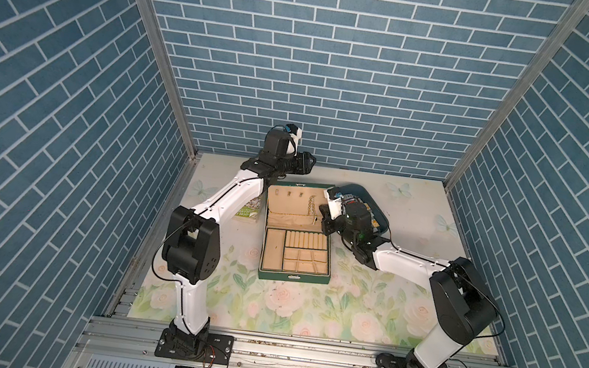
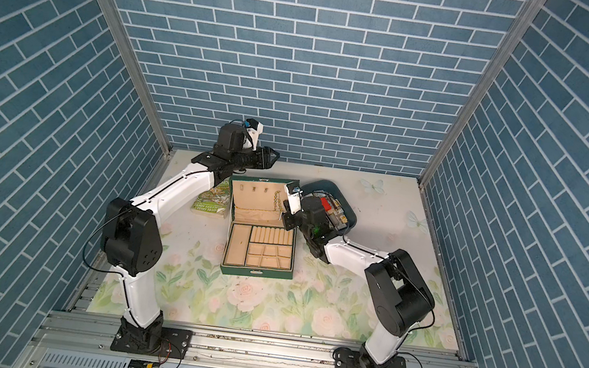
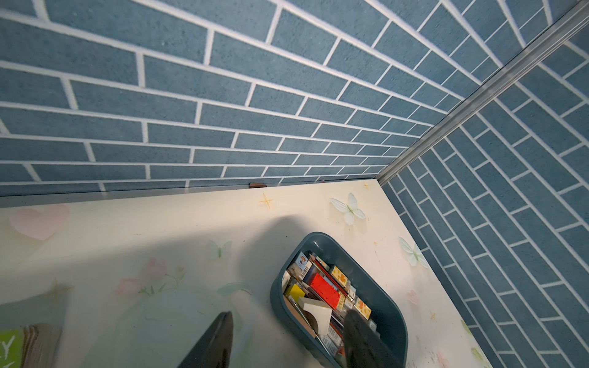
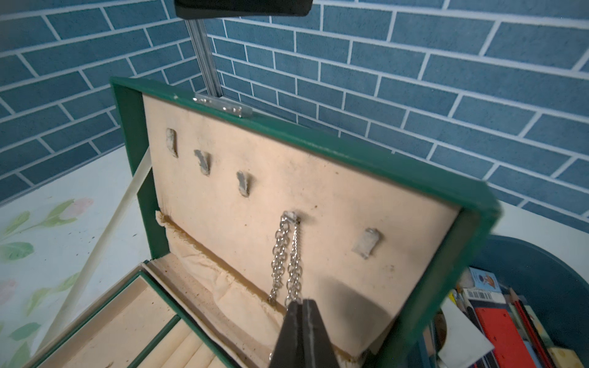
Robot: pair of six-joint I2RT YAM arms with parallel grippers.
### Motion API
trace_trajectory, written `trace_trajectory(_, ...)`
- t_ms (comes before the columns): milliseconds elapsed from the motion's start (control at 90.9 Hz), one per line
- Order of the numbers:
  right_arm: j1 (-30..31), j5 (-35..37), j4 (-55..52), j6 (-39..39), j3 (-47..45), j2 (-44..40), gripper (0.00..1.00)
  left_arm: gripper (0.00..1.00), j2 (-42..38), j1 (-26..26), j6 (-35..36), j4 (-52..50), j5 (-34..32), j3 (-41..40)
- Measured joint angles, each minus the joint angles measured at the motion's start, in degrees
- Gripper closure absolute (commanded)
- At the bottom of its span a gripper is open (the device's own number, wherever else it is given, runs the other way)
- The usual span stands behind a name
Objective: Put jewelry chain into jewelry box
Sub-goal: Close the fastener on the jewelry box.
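In both top views we are looking at the jewelry box standing open in the middle of the flowered table, its lid raised. The jewelry chain is hanging down the lid's beige lining. The right gripper is reaching in from the side of the blue-grey tray to the chain's lower end. The left gripper is hovering behind the box, well apart from it.

In the left wrist view we are seeing the left gripper with its fingers partly open and gripping nothing, above the table and the tray of small items.

In the right wrist view we are seeing the chain draping in two strands over a hook, the next to last toward the tray side of the lid. The right gripper is pressing its jaws fully together on the lower end of one strand, just in front of the lining.
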Motion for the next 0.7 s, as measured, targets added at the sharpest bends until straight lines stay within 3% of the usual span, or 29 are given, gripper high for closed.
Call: trace_trajectory(704, -0.1, -0.8, 3.1, 1.5, 6.0, 4.6, 0.94, 0.45, 5.6, 0.0, 0.0, -5.6, 2.8, 7.5)
